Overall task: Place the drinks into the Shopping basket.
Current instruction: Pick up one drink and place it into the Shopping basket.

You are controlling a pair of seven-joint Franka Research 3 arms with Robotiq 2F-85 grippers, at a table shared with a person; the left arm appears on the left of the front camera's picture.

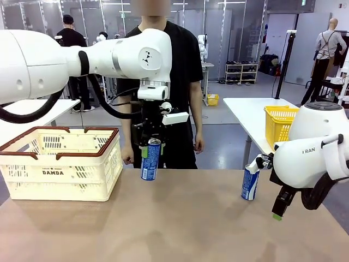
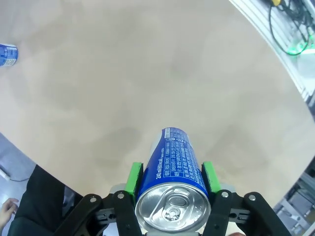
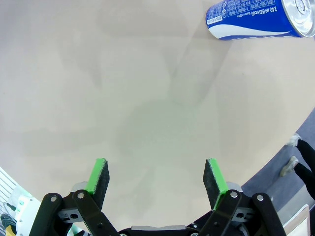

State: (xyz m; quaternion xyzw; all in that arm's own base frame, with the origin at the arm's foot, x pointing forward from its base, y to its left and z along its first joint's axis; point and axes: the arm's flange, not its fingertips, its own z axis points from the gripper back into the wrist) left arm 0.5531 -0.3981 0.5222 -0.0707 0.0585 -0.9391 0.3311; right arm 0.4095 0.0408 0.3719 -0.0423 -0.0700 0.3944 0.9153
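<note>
With left pincer clamped on a blue can and right pincer gaping empty, risks clipping the Shopping basket rim if carried low.

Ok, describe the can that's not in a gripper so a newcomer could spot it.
Start at the tan table, then go to its right side, near the right arm's open gripper. The slim blue metal can with white markings stands there on the tabletop; its twin can hangs mid-table in the left gripper.

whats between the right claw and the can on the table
Only bare table between the open right claw and the blue can, in the right wrist view.
</note>
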